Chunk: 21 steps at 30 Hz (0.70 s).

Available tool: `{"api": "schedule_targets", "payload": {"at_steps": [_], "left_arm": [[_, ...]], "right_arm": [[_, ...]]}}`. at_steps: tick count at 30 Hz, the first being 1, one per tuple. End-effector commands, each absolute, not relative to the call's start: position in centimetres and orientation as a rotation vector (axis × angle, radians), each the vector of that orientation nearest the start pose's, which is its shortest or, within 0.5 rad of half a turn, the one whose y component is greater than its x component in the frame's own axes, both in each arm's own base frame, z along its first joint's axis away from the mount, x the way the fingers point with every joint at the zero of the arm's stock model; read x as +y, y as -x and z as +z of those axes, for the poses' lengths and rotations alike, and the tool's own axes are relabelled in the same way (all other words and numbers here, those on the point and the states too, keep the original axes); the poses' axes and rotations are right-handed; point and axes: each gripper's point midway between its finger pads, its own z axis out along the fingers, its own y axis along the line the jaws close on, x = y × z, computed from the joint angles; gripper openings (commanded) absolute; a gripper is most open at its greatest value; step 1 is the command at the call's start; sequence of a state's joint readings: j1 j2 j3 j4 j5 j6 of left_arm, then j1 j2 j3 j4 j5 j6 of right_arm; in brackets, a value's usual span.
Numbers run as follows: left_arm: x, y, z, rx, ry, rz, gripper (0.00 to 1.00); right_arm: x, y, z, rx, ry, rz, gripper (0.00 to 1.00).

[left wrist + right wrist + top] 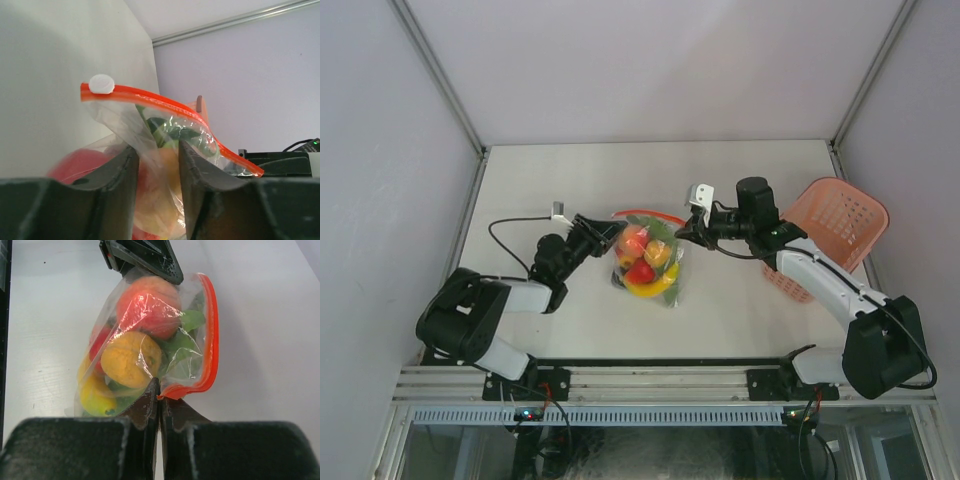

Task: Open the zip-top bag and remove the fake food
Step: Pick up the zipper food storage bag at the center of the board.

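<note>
The zip-top bag [648, 258] is held up above mid-table, clear plastic with a red-orange zipper strip [150, 97] and a white slider [101, 83]. Inside it is the fake food: a red-orange fruit [148, 305], an orange one [131, 359], a yellow banana [95, 392] and green leaves [185, 335]. My right gripper [160, 390] is shut on the zipper strip's near end. My left gripper [156, 147] stands at the bag's opposite side, its jaws half apart with bag film and a fruit bulge filling the gap. Whether they press on it does not show.
A pink lattice basket [830, 225] leans at the right side of the table, just behind my right arm. Pale walls close in the table at the back and on both sides.
</note>
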<state>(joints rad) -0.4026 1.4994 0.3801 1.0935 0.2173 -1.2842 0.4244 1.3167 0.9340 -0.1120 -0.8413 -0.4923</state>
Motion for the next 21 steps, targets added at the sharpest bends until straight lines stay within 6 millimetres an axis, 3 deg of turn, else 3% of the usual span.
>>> {"api": "schedule_targets", "payload": {"at_steps": [1,6,12,18,21], "left_arm": [[-24.0,-34.4,19.1,1.656,0.497,-1.483,0.32],[-24.1,-34.1,19.9,1.641,0.362,-1.419,0.01],[-24.5,-33.0,21.3,1.645,0.088,-1.173,0.00],[-26.3,-30.5,24.2,1.535,-0.216,-0.972,0.00],[-26.9,-29.4,25.9,1.467,-0.322,-0.938,0.00]], "right_arm": [[25.9,-27.9,22.0,1.409,1.327,0.809,0.00],[25.3,-27.9,22.8,1.416,1.303,0.829,0.02],[23.9,-26.5,25.3,1.397,1.333,0.932,0.40],[22.5,-24.7,31.0,1.371,1.285,1.090,0.75],[23.4,-24.1,33.5,1.349,1.272,1.177,0.85]]}}
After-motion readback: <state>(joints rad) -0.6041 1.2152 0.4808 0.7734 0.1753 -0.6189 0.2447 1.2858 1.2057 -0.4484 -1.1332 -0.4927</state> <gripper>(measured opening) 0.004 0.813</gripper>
